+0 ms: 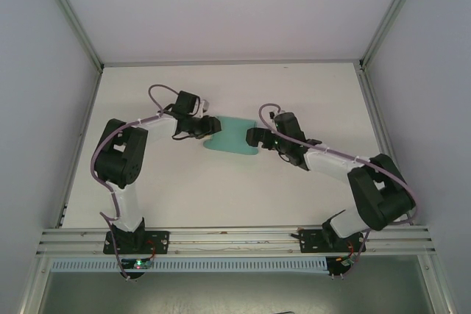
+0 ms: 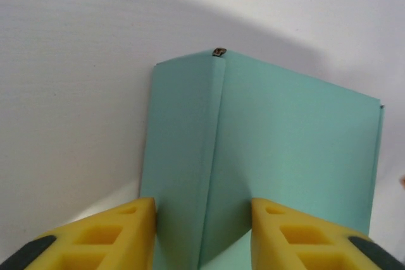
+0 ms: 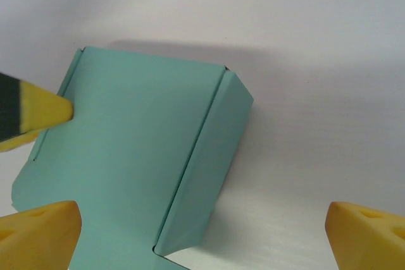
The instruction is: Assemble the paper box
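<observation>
Logged as a robotics lab test cell: I see a plain white table (image 1: 221,196) boxed in by blank white walls (image 1: 44,71) and aluminium-profile posts (image 1: 71,16). The left arm (image 1: 121,159) and right arm (image 1: 368,189) are bolted to an aluminium rail (image 1: 235,237) at the near edge. Loose cables (image 1: 151,95) loop along them, with a slotted cable duct (image 1: 235,264) below the rail.

Top view: fixed high overhead at the near edge of the table (image 1: 221,196), looking down on all of it, with the paper box (image 1: 232,136) small at mid-frame. Left wrist view: close at the box's left end, facing along its raised fold. Right wrist view: close, looking down from the box's right. All three views share the box
</observation>
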Robot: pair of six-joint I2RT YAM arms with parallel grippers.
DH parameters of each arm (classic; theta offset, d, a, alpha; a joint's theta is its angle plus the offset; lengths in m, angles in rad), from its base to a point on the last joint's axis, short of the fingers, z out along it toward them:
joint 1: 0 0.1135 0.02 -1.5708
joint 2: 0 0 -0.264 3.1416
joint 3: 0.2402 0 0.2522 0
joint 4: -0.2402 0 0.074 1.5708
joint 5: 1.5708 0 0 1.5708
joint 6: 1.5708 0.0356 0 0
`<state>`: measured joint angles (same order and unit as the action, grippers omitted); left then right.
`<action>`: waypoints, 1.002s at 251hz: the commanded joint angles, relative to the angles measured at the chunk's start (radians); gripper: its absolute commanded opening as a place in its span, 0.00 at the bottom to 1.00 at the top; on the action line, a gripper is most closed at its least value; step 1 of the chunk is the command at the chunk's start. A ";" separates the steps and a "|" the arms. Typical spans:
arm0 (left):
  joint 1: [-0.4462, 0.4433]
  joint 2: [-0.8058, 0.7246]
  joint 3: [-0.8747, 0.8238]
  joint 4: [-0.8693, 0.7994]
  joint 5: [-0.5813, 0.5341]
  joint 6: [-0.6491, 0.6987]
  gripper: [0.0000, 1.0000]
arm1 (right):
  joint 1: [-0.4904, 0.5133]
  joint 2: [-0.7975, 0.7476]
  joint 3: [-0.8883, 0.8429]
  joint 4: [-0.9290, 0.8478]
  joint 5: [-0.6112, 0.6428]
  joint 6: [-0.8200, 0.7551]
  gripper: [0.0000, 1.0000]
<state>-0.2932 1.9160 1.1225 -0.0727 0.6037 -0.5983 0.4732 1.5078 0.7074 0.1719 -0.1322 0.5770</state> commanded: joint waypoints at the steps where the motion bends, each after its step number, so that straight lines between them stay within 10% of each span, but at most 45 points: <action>1: 0.047 0.037 -0.094 0.087 0.108 -0.103 0.33 | -0.031 0.058 0.051 0.004 -0.149 0.093 0.98; 131: 0.100 0.021 -0.148 0.114 0.135 -0.065 0.24 | -0.067 0.323 0.230 0.135 -0.411 0.209 0.94; 193: 0.100 0.000 -0.154 0.137 0.143 -0.034 0.25 | -0.121 0.420 0.197 0.429 -0.562 0.406 0.65; 251: 0.086 -0.120 -0.122 0.118 0.118 0.055 0.58 | -0.131 0.367 0.160 0.448 -0.590 0.425 0.47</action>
<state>-0.2073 1.8790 0.9924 0.0998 0.7620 -0.6247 0.3470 1.9251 0.8944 0.5461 -0.6716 0.9646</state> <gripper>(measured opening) 0.504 0.511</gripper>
